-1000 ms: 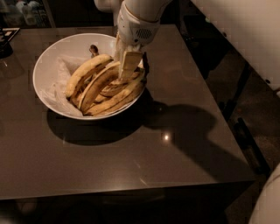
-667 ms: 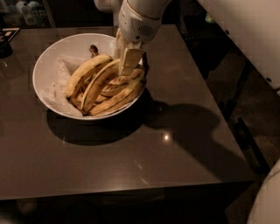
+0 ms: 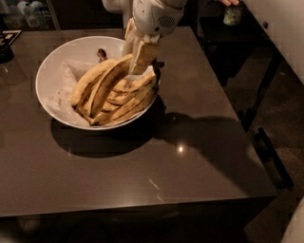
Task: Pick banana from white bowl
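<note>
At the far right side of the wide, glossy white bowl [image 3: 52, 66] on the dark counter [image 3: 190, 142], my gripper [image 3: 137, 59] reaches into the pile at the top end of the long, brown-speckled yellow banana [image 3: 110, 81]. I cannot tell its grip. I judge this the grasping step; next I need a confirmed hold and a straight lift.

The gripper [image 3: 137, 58] now sits a little higher over the right side of the white bowl [image 3: 51, 66], at the upper end of the banana [image 3: 108, 80], which reaches slightly higher than a second ago. The broad white arm link has shifted right in the upper right corner (a green can [image 3: 232, 14] now shows beside it). The shadow [image 3: 213, 142] on the table [image 3: 118, 185] spreads wider.
</note>
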You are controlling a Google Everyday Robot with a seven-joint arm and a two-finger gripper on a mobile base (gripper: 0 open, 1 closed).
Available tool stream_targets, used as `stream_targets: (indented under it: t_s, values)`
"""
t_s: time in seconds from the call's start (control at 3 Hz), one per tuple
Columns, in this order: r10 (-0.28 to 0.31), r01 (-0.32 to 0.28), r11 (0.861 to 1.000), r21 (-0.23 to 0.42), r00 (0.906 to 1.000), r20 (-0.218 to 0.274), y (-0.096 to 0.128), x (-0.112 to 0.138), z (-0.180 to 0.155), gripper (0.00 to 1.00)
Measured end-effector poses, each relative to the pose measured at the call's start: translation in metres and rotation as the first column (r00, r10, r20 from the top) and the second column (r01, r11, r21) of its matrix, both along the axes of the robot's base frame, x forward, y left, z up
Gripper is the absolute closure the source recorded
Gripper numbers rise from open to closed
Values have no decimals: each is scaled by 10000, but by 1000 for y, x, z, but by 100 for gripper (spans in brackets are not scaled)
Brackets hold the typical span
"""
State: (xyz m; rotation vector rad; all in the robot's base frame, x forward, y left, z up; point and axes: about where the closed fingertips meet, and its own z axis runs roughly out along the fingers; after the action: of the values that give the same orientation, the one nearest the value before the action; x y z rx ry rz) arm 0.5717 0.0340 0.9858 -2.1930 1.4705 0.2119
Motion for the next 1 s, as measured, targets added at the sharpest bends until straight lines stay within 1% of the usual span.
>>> stream_targets:
  t_s: [0.33,0.67,1.0]
  values:
    - [342,-344,9993,176,9994,100,3,-9,16,100]
    - [790,-794,9966,197,9967,193,12,-20,40,100]
    - [781,-788,9965,266,9966,241,12,-27,48,100]
